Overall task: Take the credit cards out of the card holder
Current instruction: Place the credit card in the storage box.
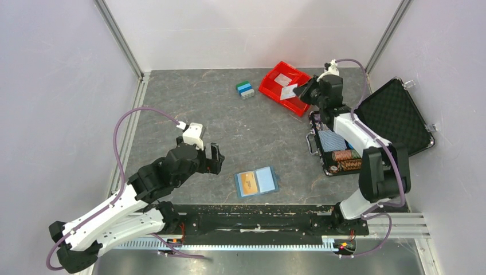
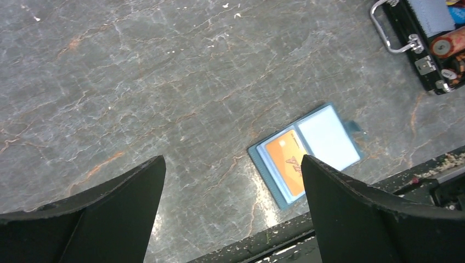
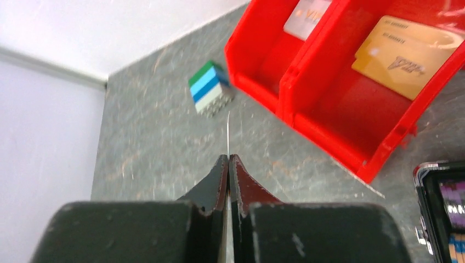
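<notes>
The light-blue card holder (image 1: 266,180) lies spread open on the table near the front edge. An orange credit card (image 1: 248,183) shows in its left panel; the right panel looks pale. My left gripper (image 1: 213,157) hovers open to the holder's left. In the left wrist view the holder (image 2: 328,137) and its orange card (image 2: 284,160) lie beside the right finger, with bare table between the holder and the left finger. My right gripper (image 1: 301,91) is at the red bin, shut on a whitish card (image 1: 288,91). That card (image 3: 228,123) shows edge-on past the right gripper (image 3: 228,158).
The red two-compartment bin (image 3: 329,118) holds a whitish card (image 3: 307,16) and a golden-orange card (image 3: 403,55). A green, blue and white block (image 1: 245,89) sits left of it. At the right stands an open black case (image 1: 395,114) with a blue deck (image 1: 331,140) and poker chips (image 1: 345,160).
</notes>
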Motion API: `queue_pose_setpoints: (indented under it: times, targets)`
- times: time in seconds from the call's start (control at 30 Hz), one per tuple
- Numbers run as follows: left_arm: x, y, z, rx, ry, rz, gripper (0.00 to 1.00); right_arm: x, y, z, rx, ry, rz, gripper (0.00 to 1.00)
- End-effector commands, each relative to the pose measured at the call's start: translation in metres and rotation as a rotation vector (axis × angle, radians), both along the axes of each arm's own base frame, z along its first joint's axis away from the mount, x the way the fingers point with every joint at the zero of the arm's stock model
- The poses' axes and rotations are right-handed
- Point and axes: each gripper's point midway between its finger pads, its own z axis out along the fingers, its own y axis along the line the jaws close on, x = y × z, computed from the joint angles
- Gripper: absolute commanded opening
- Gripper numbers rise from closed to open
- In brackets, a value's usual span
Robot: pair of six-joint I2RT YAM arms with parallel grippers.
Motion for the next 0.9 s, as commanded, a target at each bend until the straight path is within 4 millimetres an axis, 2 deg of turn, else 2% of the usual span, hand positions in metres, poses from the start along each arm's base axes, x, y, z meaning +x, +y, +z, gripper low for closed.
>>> queue_pose_setpoints:
  times: [0.0,0.23,0.33,0.47,0.63,0.87]
  targets:
    - [0.005,0.012,0.007,0.061,-0.046,0.023,1.00,0.053,-0.024,0.044,0.143,-0.139,-0.258,0.00]
    - [0.004,0.013,0.007,0.054,-0.048,0.027,1.00,0.097,-0.039,0.029,0.277,-0.173,-0.432,0.00]
    - [0.004,0.013,0.008,0.053,-0.048,0.026,1.00,0.118,-0.038,0.010,0.283,-0.138,-0.465,0.00]
    - [0.004,0.013,0.010,0.045,-0.053,0.022,1.00,0.143,-0.033,-0.001,0.302,-0.121,-0.477,0.00]
    - [0.005,0.012,0.012,0.047,-0.061,0.018,1.00,0.159,-0.033,-0.011,0.304,-0.115,-0.520,0.00]
    - [0.004,0.013,0.013,0.037,-0.063,0.019,1.00,0.170,-0.017,-0.028,0.304,-0.086,-0.544,0.00]
